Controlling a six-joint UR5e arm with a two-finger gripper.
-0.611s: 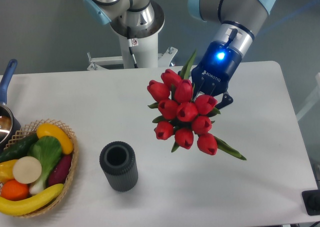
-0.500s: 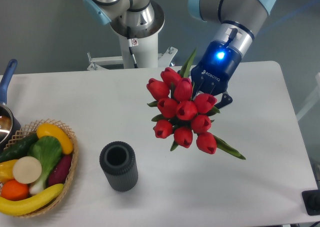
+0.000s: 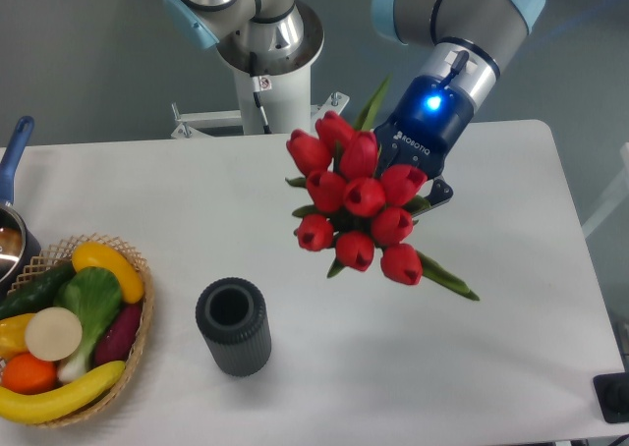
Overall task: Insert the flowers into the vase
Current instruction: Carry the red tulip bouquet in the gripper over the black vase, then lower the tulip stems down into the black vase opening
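Observation:
The flowers [image 3: 356, 204], a bunch of red tulip buds with green leaves, hang in the air above the white table, right of centre. My gripper [image 3: 417, 183] sits behind and right of the buds, shut on their stems; its fingertips are mostly hidden by the blooms. A blue light glows on its body. The vase [image 3: 233, 325], a short dark grey ribbed cylinder, stands upright near the table's front, below and left of the flowers, its round mouth open and empty.
A wicker basket [image 3: 139, 337] with fruit and vegetables sits at the front left edge. A pan with a blue handle [image 3: 12, 151] is at the far left. The arm's base [image 3: 263, 43] stands behind the table.
The gripper and the flowers have moved slightly up and to the left. The vase has not moved.

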